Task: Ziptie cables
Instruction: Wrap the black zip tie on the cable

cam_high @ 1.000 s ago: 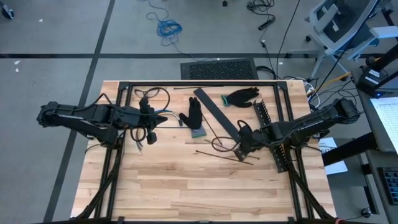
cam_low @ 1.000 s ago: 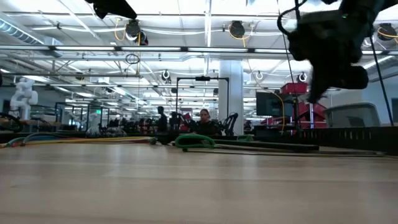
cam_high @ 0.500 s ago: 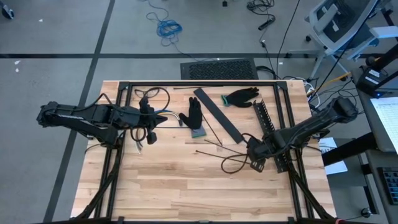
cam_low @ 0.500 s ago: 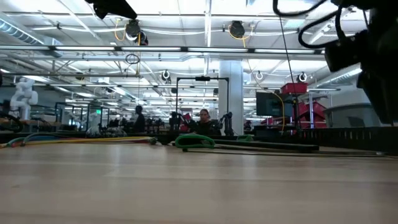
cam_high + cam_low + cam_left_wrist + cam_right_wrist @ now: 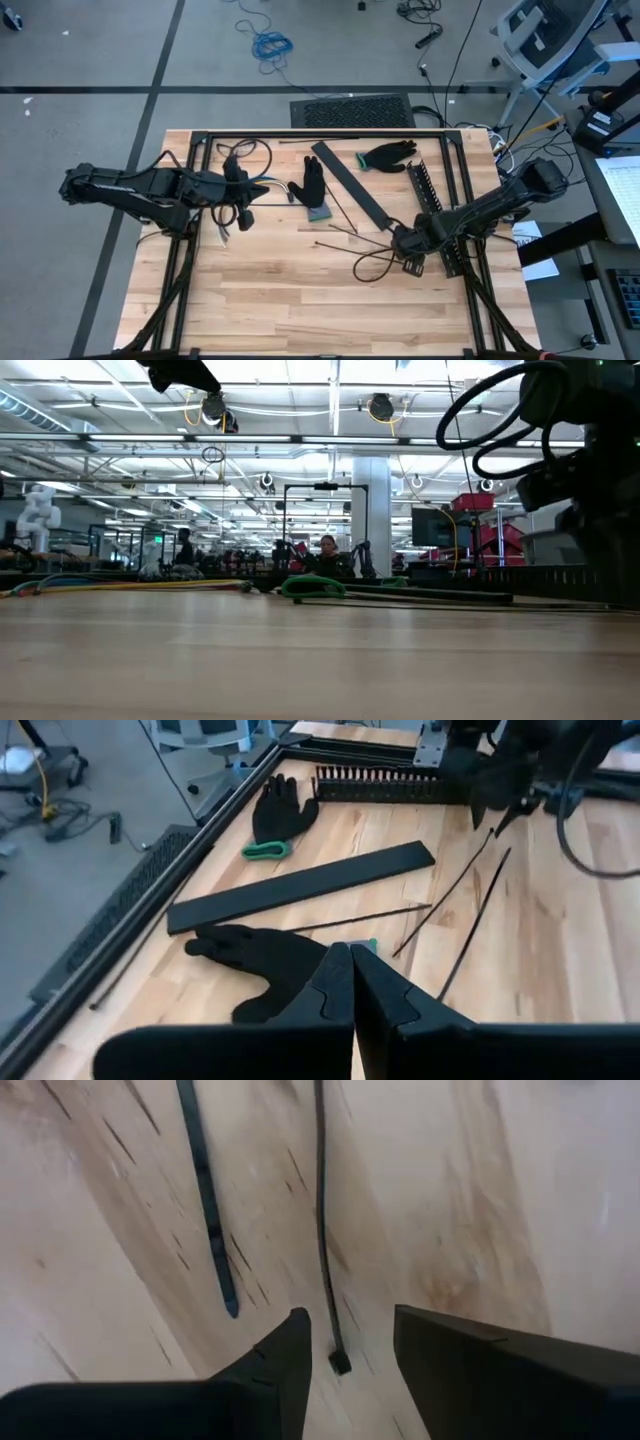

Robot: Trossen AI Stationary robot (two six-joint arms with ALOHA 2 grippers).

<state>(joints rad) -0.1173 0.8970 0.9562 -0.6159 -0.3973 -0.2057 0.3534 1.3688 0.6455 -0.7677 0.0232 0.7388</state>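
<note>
Right wrist view: right gripper (image 5: 350, 1350) jaws parted, empty.

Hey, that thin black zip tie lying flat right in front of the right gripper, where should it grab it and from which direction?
Probably near the small square head end of the zip tie, the nearest part to the right gripper, whose fingers stand apart. It lies flat on the table, so come straight down from above, fingers straddling the strip across its width. The left gripper waits shut.

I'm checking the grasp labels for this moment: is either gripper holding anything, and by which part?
Nothing is held. The right gripper hangs open over two black zip ties lying on the table. The left gripper is shut on nothing.
</note>
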